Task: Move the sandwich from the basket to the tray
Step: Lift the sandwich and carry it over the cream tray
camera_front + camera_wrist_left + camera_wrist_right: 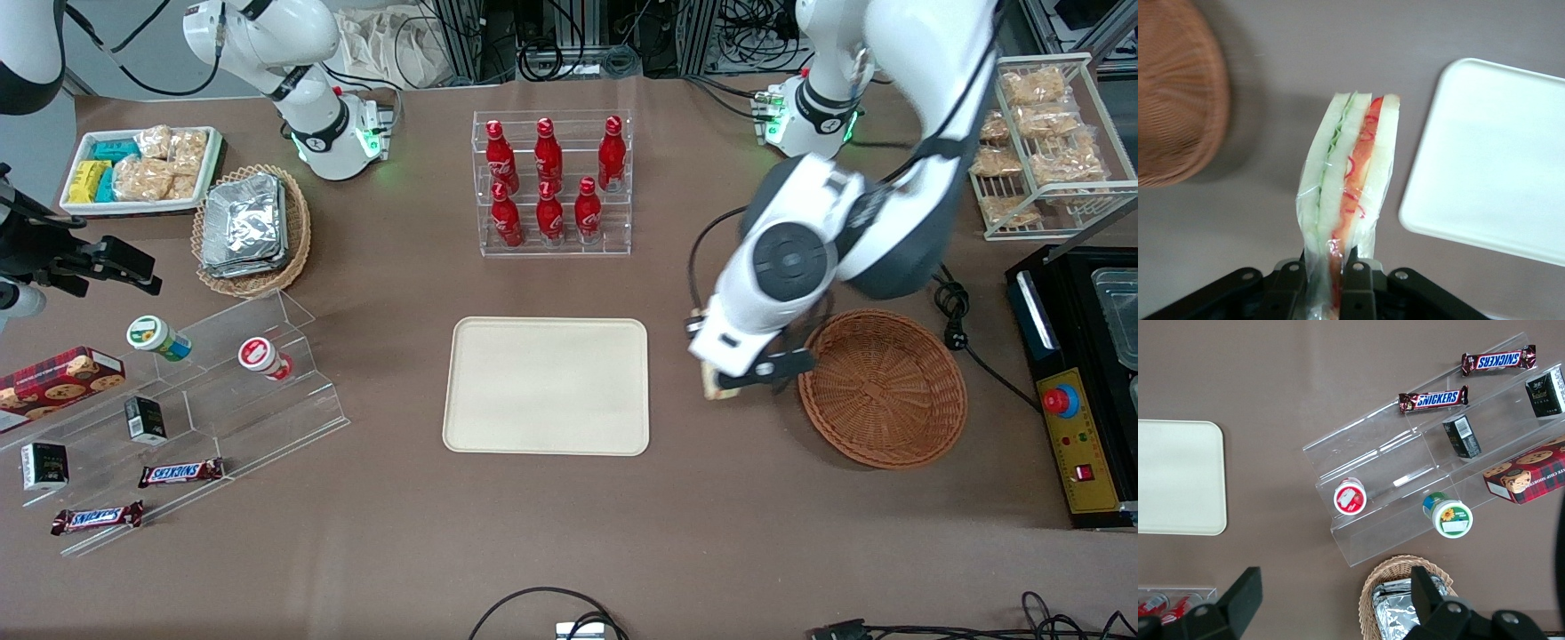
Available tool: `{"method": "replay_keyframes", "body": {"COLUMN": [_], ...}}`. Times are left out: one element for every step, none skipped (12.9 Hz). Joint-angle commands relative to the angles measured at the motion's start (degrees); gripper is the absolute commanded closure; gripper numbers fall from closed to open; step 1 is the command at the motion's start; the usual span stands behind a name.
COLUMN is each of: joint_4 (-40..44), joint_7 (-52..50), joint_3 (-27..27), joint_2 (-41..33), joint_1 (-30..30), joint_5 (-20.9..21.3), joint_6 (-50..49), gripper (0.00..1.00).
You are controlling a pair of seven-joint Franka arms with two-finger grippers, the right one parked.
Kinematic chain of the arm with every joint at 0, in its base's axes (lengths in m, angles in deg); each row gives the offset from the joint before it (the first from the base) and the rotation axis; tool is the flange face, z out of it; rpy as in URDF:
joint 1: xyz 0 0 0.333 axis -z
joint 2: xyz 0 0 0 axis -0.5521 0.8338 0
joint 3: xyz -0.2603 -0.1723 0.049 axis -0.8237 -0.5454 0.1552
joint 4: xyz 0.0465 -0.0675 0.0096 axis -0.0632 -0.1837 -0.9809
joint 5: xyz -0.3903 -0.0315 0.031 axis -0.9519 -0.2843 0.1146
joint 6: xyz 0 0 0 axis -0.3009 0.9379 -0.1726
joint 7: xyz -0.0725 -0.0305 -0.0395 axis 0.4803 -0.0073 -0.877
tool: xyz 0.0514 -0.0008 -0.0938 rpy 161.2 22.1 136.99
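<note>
My left gripper (722, 384) hangs above the bare table between the reddish-brown wicker basket (883, 388) and the cream tray (547, 385). It is shut on the sandwich (1348, 180), a clear-wrapped white wedge with green and red filling layers. In the front view only a small corner of the sandwich (711, 388) shows under the wrist. The wrist view shows the fingers (1359, 285) pinching the wrapped end, with the basket (1175, 93) on one side and the tray (1491, 153) on the other. Nothing lies in the basket or on the tray.
A clear rack of red bottles (551, 182) stands farther from the camera than the tray. A black machine (1080, 382) sits at the working arm's end. Acrylic steps (191, 404) with snacks and a tan basket of foil packs (249, 227) lie toward the parked arm's end.
</note>
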Motion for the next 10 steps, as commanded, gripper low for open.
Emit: {"method": "replay_keyframes", "body": {"joint_4": [3.66, 3.83, 3.84, 3.66, 3.57, 3.66, 3.66, 3.57, 3.48, 3.40], "joint_7": [-0.43, -0.62, -1.23, -2.97, -4.21, -4.31, -4.40, -4.40, -4.48, -4.57], "joint_3": [0.50, 0.59, 0.59, 0.59, 0.68, 0.85, 0.85, 0.85, 0.85, 0.85], "joint_2": [7.04, 9.33, 11.61, 12.94, 13.82, 14.87, 15.67, 16.02, 16.46, 16.55], "joint_1": [4.19, 4.99, 5.52, 6.39, 7.53, 8.15, 8.16, 8.25, 8.25, 8.33], "joint_5": [0.66, 0.84, 0.92, 1.10, 1.28, 1.36, 2.41, 4.25, 6.01, 6.89], "joint_6": [4.16, 6.61, 10.90, 14.69, 16.29, 16.66, 16.66, 16.66, 16.66, 16.66], "gripper": [1.00, 1.00, 1.00, 1.00, 1.00, 1.00, 1.00, 1.00, 1.00, 0.96]}}
